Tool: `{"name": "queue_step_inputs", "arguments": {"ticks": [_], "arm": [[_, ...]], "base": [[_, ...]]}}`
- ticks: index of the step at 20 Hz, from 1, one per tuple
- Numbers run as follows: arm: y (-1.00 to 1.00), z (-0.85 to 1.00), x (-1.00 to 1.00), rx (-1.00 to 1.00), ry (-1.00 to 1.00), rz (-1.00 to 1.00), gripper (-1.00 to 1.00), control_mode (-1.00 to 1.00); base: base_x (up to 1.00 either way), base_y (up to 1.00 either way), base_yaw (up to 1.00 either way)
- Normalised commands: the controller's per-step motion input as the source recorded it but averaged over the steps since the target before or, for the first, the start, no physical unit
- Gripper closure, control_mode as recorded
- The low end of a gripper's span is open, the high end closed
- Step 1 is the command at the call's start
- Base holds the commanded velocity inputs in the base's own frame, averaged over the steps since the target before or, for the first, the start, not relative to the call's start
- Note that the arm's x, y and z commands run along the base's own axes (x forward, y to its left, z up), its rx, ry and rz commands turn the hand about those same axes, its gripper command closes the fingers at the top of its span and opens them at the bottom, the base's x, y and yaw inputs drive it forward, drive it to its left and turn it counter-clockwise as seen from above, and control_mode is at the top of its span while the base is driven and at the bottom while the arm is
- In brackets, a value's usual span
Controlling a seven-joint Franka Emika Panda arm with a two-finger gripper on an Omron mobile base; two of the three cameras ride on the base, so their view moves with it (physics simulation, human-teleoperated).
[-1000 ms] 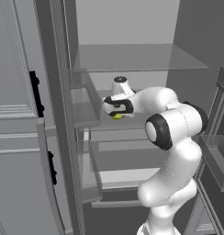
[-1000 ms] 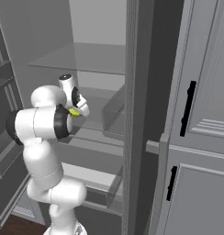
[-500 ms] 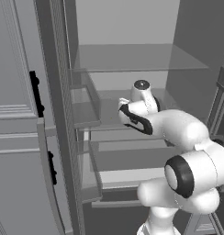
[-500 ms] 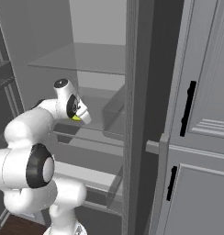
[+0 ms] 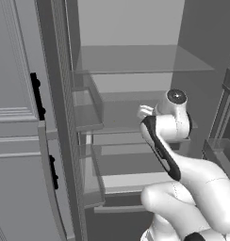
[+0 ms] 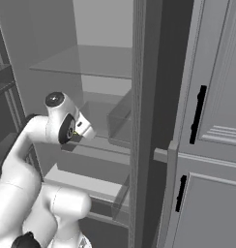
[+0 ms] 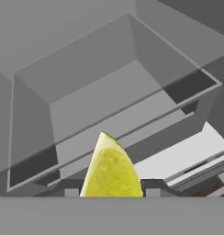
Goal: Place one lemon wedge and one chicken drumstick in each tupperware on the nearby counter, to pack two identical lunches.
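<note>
Grey and glassy, the open fridge (image 5: 131, 75) spreads its clear shelves around the white arm (image 5: 183, 164). A see-through bin (image 7: 109, 87) sits at twelve o'clock in the hand view. The gripper (image 7: 111, 187) is clenched on the lemon wedge (image 7: 111, 172), a pale yellow-green slice with its pointed tip up, at six o'clock.

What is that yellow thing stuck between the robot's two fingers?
A lemon wedge. In the hand view it sits pinched between the gripper fingertips, pointed end up, in front of a clear fridge bin.
</note>
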Motion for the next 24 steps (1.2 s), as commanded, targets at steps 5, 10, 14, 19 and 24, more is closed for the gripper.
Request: {"name": "queue_step_inputs", "arguments": {"ticks": [5, 10, 14, 19, 24], "arm": [[-0.24, 0.35, -1.00, 0.00, 0.00, 0.00, 1.00, -1.00], [-0.10, 0.17, -1.00, 0.00, -0.03, 0.00, 1.00, -1.00], [0.00, 0.00, -0.25, 0.00, -0.01, 0.00, 1.00, 1.00], [0.00, 0.00, 0.00, 0.00, 0.00, 0.00, 1.00, 1.00], [0.00, 0.00, 0.00, 0.00, 0.00, 0.00, 1.00, 1.00]], "base": [[0.00, 0.00, 0.00], [0.00, 0.00, 0.00], [-0.75, 0.00, 0.00], [-1.00, 0.35, 0.11], [-0.81, 0.98, 0.33]]}}
